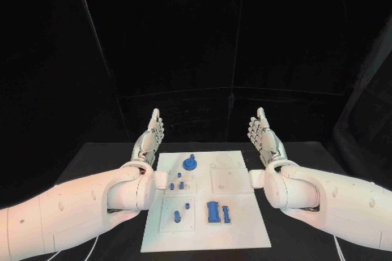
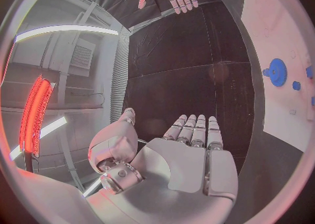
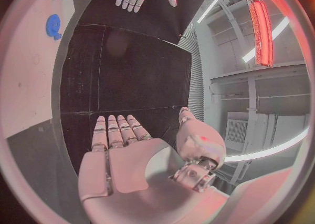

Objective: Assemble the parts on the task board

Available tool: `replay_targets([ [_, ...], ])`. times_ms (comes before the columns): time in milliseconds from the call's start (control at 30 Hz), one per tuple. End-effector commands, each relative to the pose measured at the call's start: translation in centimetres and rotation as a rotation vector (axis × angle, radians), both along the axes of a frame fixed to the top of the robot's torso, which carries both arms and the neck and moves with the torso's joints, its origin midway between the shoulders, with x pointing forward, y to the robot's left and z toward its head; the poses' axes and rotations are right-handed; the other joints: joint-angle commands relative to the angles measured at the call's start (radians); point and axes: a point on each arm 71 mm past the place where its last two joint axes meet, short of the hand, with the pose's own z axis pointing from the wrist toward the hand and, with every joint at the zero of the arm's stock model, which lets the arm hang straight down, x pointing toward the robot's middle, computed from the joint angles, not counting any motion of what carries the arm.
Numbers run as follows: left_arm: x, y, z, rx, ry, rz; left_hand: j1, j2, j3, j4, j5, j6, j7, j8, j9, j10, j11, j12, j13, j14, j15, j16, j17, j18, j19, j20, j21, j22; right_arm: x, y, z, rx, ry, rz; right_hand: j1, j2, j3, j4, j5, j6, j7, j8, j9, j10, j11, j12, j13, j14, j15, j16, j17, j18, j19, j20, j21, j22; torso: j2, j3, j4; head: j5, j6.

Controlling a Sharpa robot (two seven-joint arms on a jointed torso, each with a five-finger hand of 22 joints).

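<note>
Parts (image 1: 214, 211), small blue plastic, dot the flat white task board (image 1: 245, 238); both silver hands flat, empty.

A black bench (image 1: 106, 159) is lying under a black backdrop (image 1: 229, 46) that is hanging in creased panels behind it and at both sides. In the wrist views, a grey ceiling (image 2: 79, 61) with a vent grille (image 2: 82, 56) is showing beyond a ribbed wall strip (image 2: 120, 82). Long white light strips (image 2: 65, 30) are glowing along the ceiling, and a red tube (image 3: 260, 24) is shining beside beams (image 3: 243, 92).
</note>
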Motion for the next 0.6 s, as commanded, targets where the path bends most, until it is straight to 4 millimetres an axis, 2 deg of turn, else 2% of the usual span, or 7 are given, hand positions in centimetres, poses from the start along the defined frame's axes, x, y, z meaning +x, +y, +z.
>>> replay_targets([
  [33,0.04,0.01,0.41,0.012,-0.039,0.006,-0.059,0.000,-0.006,0.000,-0.004,-0.040,0.000,-0.004,-0.001,-0.043,0.000,-0.007,-0.001,-0.041,-0.003,-0.007,-0.002,-0.021,-0.034,0.000,-0.004,-0.004,0.01,-0.02,0.25,-0.002,-0.017,-0.010,-0.064,0.000,0.006,0.000,-0.006,-0.043,0.001,-0.004,-0.001,-0.047,0.001,-0.003,-0.002,-0.050,0.000,-0.004,-0.001,-0.021,-0.044,0.000,-0.007,-0.001,0.000,-0.0001,-0.0001,0.000,0.000],
  [200,0.04,0.01,0.41,0.012,-0.039,0.006,-0.083,0.000,-0.006,0.000,-0.004,-0.058,0.000,-0.004,-0.001,-0.060,0.000,-0.007,-0.001,-0.058,-0.003,-0.007,-0.002,-0.021,-0.110,0.000,-0.004,-0.004,0.01,-0.02,0.25,-0.002,-0.017,-0.010,-0.092,0.000,0.006,0.000,-0.006,-0.059,0.001,-0.004,-0.001,-0.068,0.001,-0.003,-0.002,-0.071,0.000,-0.004,-0.001,-0.021,-0.062,0.000,-0.007,-0.001,0.000,-0.0001,-0.0001,0.000,0.000],
  [267,0.04,0.01,0.41,0.012,-0.039,0.006,-0.088,0.000,-0.006,0.000,-0.004,-0.063,0.000,-0.004,-0.001,-0.064,0.000,-0.007,-0.001,-0.132,-0.003,-0.007,-0.002,-0.021,-0.110,0.000,-0.004,-0.004,0.01,-0.02,0.25,-0.002,-0.017,-0.010,-0.125,0.000,0.006,0.000,-0.006,-0.136,0.001,-0.004,-0.001,-0.153,0.001,-0.003,-0.002,-0.160,0.000,-0.004,-0.001,-0.021,-0.140,0.000,-0.007,-0.001,0.000,-0.0001,-0.0001,0.000,0.000],
  [300,0.04,0.01,0.41,0.012,-0.039,0.006,-0.092,0.000,-0.006,0.000,-0.004,-0.134,0.000,-0.004,-0.001,-0.066,0.000,-0.007,-0.001,-0.132,-0.003,-0.007,-0.002,-0.021,-0.110,0.000,-0.004,-0.004,0.01,-0.02,0.25,-0.002,-0.017,-0.010,-0.204,0.000,0.006,0.000,-0.006,-0.136,0.001,-0.004,-0.001,-0.153,0.001,-0.003,-0.002,-0.160,0.000,-0.004,-0.001,-0.021,-0.140,0.000,-0.007,-0.001,0.000,-0.0001,-0.0001,0.000,0.000],
  [333,0.04,0.01,0.41,0.012,-0.039,0.006,-0.096,0.000,-0.006,0.000,-0.004,-0.134,0.000,-0.004,-0.001,-0.136,0.000,-0.007,-0.001,-0.132,-0.003,-0.007,-0.002,-0.021,-0.110,0.000,-0.004,-0.004,0.01,-0.02,0.25,-0.002,-0.017,-0.010,-0.204,0.000,0.006,0.000,-0.006,-0.136,0.001,-0.004,-0.001,-0.153,0.001,-0.003,-0.002,-0.160,0.000,-0.004,-0.001,-0.021,-0.140,0.000,-0.007,-0.001,0.000,-0.0001,-0.0001,0.000,0.000],
  [433,0.04,0.01,0.41,0.012,-0.039,0.006,-0.189,0.000,-0.006,0.000,-0.004,-0.134,0.000,-0.004,-0.001,-0.136,0.000,-0.007,-0.001,-0.132,-0.003,-0.007,-0.002,-0.021,-0.110,0.000,-0.004,-0.004,0.01,-0.02,0.25,-0.002,-0.017,-0.010,-0.204,0.000,0.006,0.000,-0.006,-0.136,0.001,-0.004,-0.001,-0.153,0.001,-0.003,-0.002,-0.160,0.000,-0.004,-0.001,-0.021,-0.140,0.000,-0.007,-0.001,0.000,-0.0001,-0.0001,0.000,0.000],
  [600,0.04,0.01,0.41,0.012,-0.039,0.006,-0.189,0.000,-0.006,0.000,-0.004,-0.134,0.000,-0.004,-0.001,-0.136,0.000,-0.007,-0.001,-0.132,-0.003,-0.007,-0.002,-0.021,-0.110,0.000,-0.004,-0.004,0.01,-0.02,0.25,-0.002,-0.017,-0.010,-0.204,0.000,0.006,0.000,-0.006,-0.136,0.001,-0.004,-0.001,-0.153,0.001,-0.003,-0.002,-0.160,0.000,-0.004,-0.001,-0.021,-0.140,0.000,-0.007,-0.001,0.000,-0.0001,-0.0001,0.000,0.000],
])
